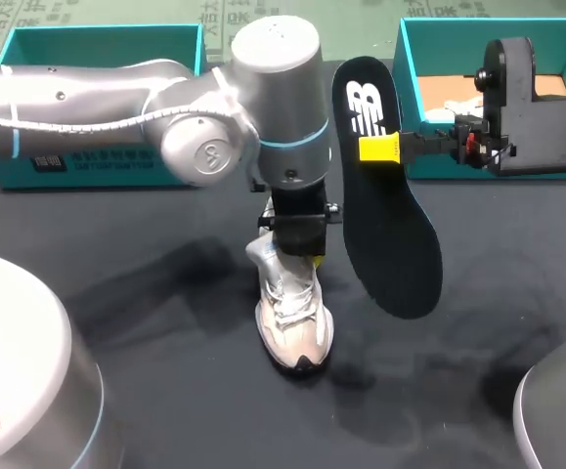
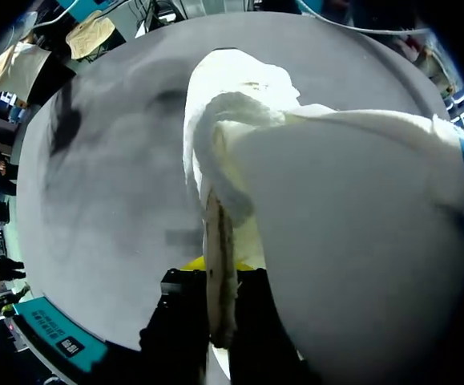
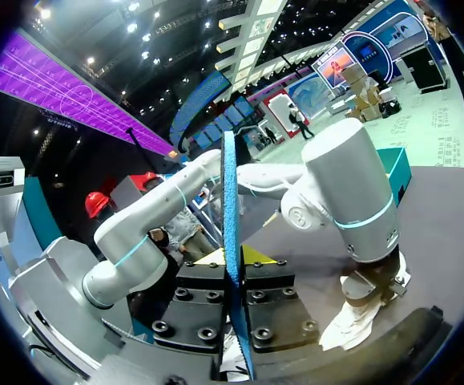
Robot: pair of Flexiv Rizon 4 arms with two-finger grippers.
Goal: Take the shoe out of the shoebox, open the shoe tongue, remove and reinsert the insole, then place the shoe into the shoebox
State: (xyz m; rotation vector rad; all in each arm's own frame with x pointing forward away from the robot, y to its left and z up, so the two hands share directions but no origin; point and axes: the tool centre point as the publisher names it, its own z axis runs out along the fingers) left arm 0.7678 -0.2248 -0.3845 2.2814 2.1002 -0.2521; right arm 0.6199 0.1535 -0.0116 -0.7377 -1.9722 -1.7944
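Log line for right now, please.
phase: insole out | left gripper: shut on shoe on table | right gripper: shut on insole, held aloft

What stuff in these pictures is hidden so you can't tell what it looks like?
Left wrist view: the shoe fills the middle and right of the picture, so which part the left end effector clamps is unclear.
Head view: the shoe hides most of that end effector's fingertips.
Right wrist view: the insole shows edge-on, its faces hidden.
Head view: the right end effector covers part of the inside of the right shoebox.
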